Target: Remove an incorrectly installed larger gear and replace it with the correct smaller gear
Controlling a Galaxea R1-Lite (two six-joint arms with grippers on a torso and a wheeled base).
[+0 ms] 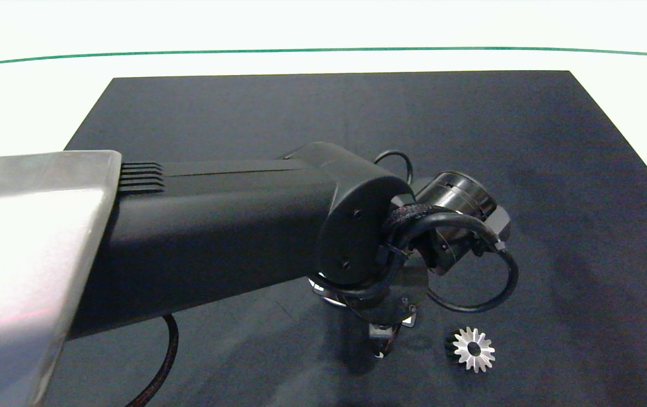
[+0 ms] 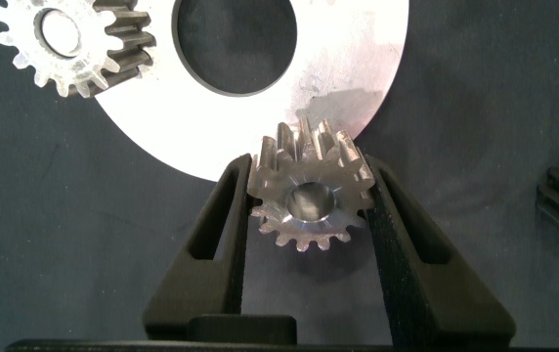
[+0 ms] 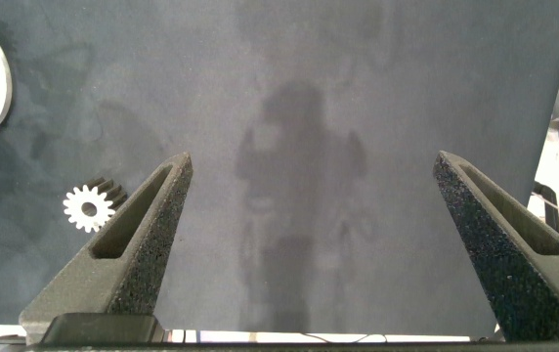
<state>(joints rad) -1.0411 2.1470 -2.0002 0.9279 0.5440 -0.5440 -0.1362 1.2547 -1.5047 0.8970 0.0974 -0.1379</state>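
At centre of the left wrist frame, the smaller gear (image 2: 311, 196) is grasped by the left pincer (image 2: 309, 210), at the metal disc's (image 2: 358, 59) edge. Lower right in the head frame, the larger gear (image 1: 472, 349) is seen on the dark mat (image 1: 555, 169). The right pincer (image 3: 309, 210) is held spread wide over bare mat.

A lab bench: black mat (image 1: 357, 107) on white table (image 1: 29, 96).

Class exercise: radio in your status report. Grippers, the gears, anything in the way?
Left gripper shut on the smaller gear, at the edge of the round metal plate. Right gripper open over bare mat. The larger gear lying clear on the mat. Nothing obstructing.
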